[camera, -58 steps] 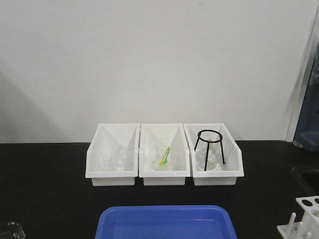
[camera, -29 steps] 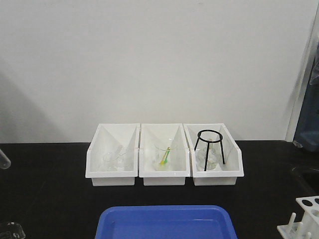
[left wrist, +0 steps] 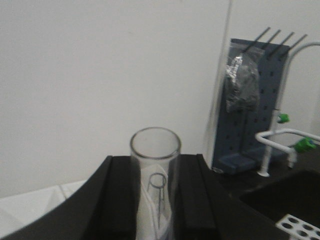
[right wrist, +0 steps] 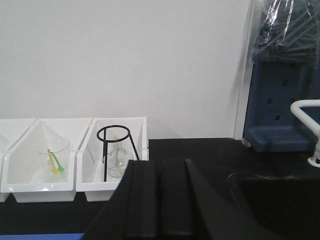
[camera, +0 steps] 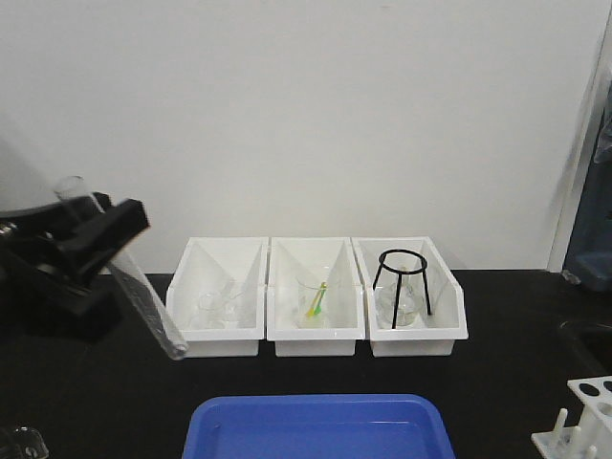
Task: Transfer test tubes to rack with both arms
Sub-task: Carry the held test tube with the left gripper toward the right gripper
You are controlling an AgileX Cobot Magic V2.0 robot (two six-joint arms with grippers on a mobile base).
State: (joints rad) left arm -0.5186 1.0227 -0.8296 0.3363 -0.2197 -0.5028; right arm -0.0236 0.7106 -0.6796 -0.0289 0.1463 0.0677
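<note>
At the frame's left, the left gripper [camera: 96, 244] is clamped on glass; the right gripper [right wrist: 160, 200] is closed, empty. Far at lower right sits the rack [camera: 583, 421], probably nearer that one. The held test tube [camera: 143, 296] tilts, open end up.

A laboratory: black bench [camera: 516, 382], glassware [camera: 316, 301] in white bins [camera: 316, 346], a wire tripod [camera: 403, 272], a blue pegboard [left wrist: 250, 125] beside a sink tap [left wrist: 272, 141].

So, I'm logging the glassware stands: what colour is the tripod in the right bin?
Black; the tripod shows best in the front view.
</note>
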